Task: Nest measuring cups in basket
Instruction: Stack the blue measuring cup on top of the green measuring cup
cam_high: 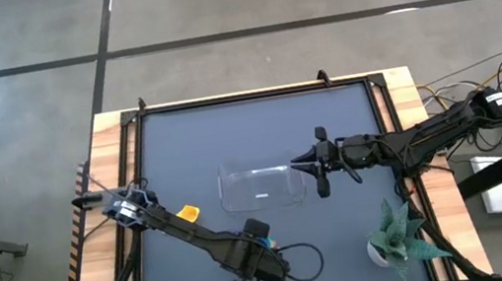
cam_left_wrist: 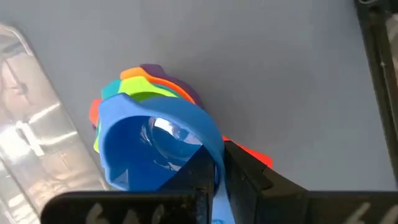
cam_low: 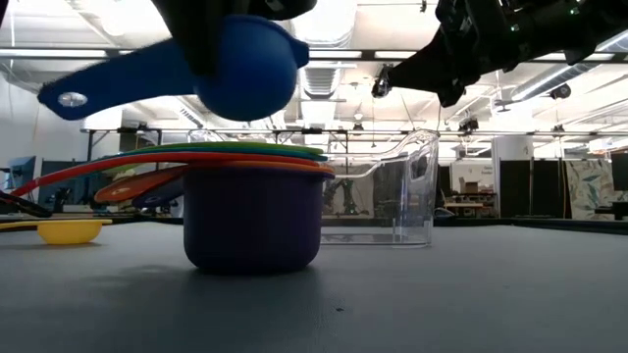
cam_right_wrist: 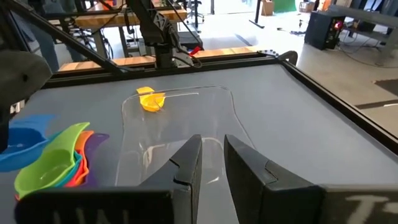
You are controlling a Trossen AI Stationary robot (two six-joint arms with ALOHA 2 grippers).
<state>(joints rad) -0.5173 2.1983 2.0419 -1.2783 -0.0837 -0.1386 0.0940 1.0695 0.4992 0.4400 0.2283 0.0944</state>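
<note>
My left gripper (cam_left_wrist: 217,168) is shut on a blue measuring cup (cam_low: 245,69) and holds it just above a stack of nested cups (cam_low: 253,216), near the table's near edge. The stack stands on its dark purple bottom cup; orange, red and green handles fan out of it (cam_left_wrist: 146,84). A yellow cup (cam_high: 187,213) lies alone on the mat, left of the clear basket (cam_high: 260,187). My right gripper (cam_right_wrist: 212,162) is open and hovers above the basket's right end (cam_low: 412,167), touching nothing. My left gripper pinches the blue cup's bowl wall at the rim (cam_left_wrist: 214,155), one finger inside the bowl (cam_left_wrist: 186,177) and one outside (cam_left_wrist: 249,168). The cup is lifted clear above the stack, roughly level, its handle (cam_low: 69,98) pointing toward the table's left.
A potted green plant (cam_high: 400,238) stands at the table's near right corner. Black rails (cam_high: 119,160) frame the dark mat. Bare mat lies beyond the basket (cam_high: 250,131), toward the far edge.
</note>
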